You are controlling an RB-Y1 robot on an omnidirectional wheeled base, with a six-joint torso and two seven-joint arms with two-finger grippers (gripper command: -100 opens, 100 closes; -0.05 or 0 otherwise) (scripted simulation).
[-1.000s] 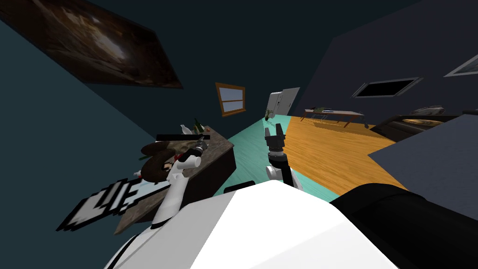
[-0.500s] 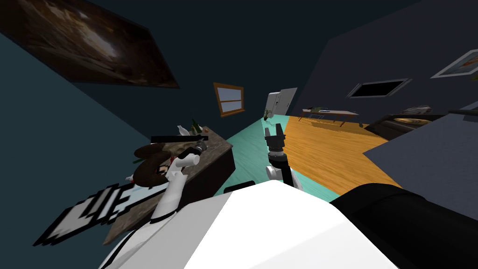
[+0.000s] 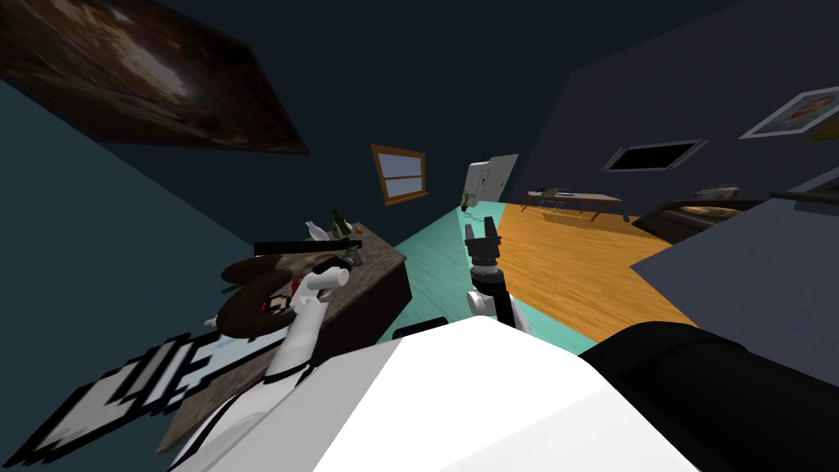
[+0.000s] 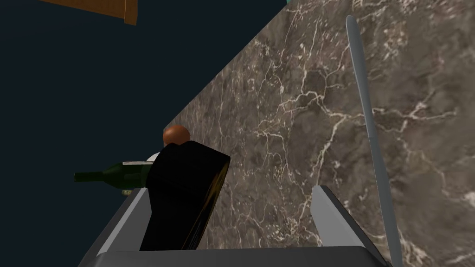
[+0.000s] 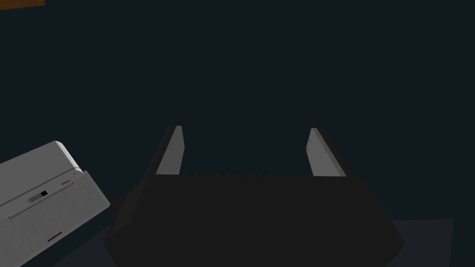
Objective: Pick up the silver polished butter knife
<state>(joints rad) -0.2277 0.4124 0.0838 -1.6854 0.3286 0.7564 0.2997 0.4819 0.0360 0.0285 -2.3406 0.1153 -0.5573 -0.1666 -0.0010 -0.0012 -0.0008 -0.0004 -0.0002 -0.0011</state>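
The butter knife (image 4: 371, 139) is a long, thin, grey blade lying flat on the brown marble counter (image 4: 297, 83). It runs along the outer side of one finger (image 4: 331, 215) of my left gripper (image 4: 232, 192), close beside it and not between the fingers. That gripper is open and hangs low over the counter (image 3: 373, 274), and it also shows as the left gripper (image 3: 348, 260) in the head view. A black block (image 4: 185, 199) stands by its other finger. My right gripper (image 3: 482, 232) is raised over the floor, open and empty, the same right gripper (image 5: 243, 150) shown by its own wrist camera.
A green bottle (image 4: 111, 174) and an orange ball (image 4: 176, 134) sit past the black block near the counter's wall edge. Dark brown dishes (image 3: 254, 287) and a white pixelated hand shape (image 3: 106, 393) lie further along it. The counter's dark side drops to a teal floor (image 3: 434, 262).
The whole head view has shifted, with the counter sliding left and down, so I have moved. My left hand stays over the counter. The right arm has not moved.
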